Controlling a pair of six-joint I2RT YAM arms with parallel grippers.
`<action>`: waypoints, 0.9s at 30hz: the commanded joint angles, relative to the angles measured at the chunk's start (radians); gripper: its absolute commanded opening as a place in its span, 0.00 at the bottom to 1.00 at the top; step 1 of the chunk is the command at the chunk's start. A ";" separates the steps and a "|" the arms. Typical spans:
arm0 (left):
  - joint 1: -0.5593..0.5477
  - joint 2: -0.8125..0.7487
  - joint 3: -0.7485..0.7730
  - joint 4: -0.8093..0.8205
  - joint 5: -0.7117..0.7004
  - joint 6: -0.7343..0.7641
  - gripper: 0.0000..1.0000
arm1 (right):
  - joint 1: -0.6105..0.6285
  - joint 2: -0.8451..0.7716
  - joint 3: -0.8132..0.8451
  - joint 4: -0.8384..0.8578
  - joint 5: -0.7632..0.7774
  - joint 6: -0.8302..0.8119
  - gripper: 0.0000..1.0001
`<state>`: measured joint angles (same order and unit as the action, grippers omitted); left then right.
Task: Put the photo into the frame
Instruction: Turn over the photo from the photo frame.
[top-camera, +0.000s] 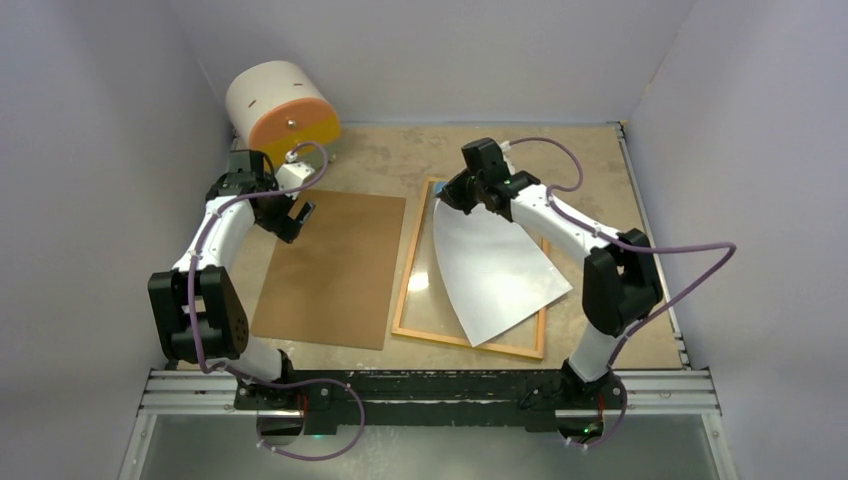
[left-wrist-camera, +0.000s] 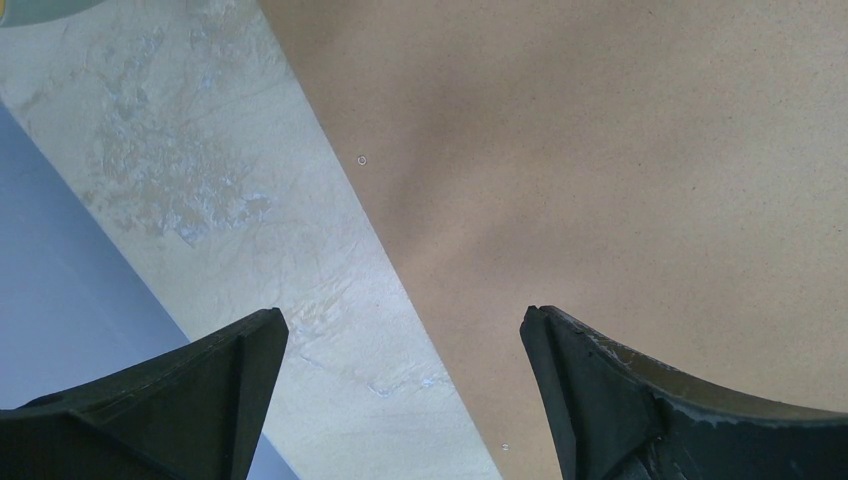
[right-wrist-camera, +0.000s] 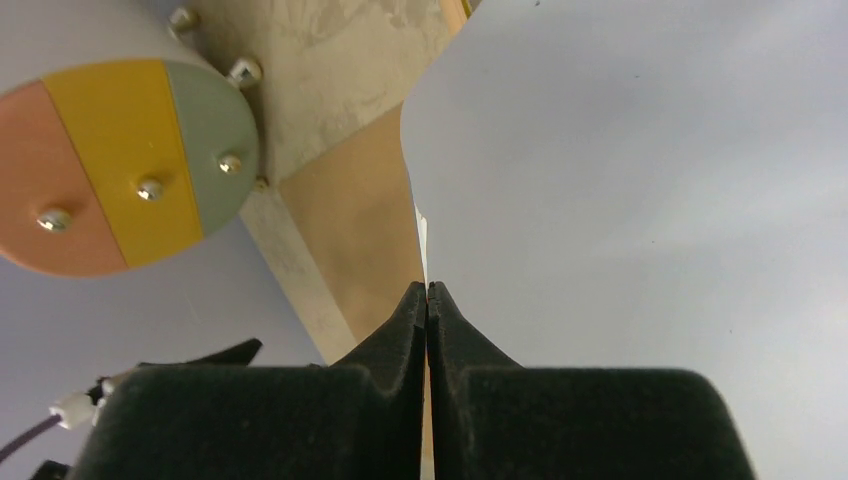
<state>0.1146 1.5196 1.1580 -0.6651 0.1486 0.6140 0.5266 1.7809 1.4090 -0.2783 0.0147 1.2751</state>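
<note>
The photo (top-camera: 495, 265) shows its plain white back and curves up from the frame (top-camera: 420, 330), which lies flat right of centre with its wood-coloured rim up. My right gripper (top-camera: 447, 194) is shut on the photo's far left corner, above the frame's far end. In the right wrist view the white sheet (right-wrist-camera: 640, 180) fills the right side and its edge runs between the closed fingers of that gripper (right-wrist-camera: 427, 290). My left gripper (top-camera: 298, 212) is open and empty over the far left corner of the brown backing board (top-camera: 335, 265); in the left wrist view that gripper (left-wrist-camera: 405, 325) straddles the board's edge (left-wrist-camera: 600, 170).
A white cylinder with an orange and yellow end (top-camera: 280, 105) stands at the back left; it also shows in the right wrist view (right-wrist-camera: 120, 160). Grey walls enclose the table (top-camera: 380, 160) on three sides.
</note>
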 joint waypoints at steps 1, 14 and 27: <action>-0.005 -0.021 0.000 0.025 0.013 0.004 0.97 | 0.044 -0.109 -0.058 0.028 0.241 0.215 0.00; -0.026 -0.031 -0.016 0.020 0.019 0.001 0.97 | 0.128 0.004 0.068 -0.072 0.387 0.421 0.00; -0.149 -0.086 0.005 -0.064 0.138 -0.065 1.00 | 0.144 0.074 0.182 -0.280 0.659 0.556 0.00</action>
<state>0.0174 1.4811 1.1328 -0.6868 0.2043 0.5880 0.6731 1.8164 1.5043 -0.4263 0.5194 1.7523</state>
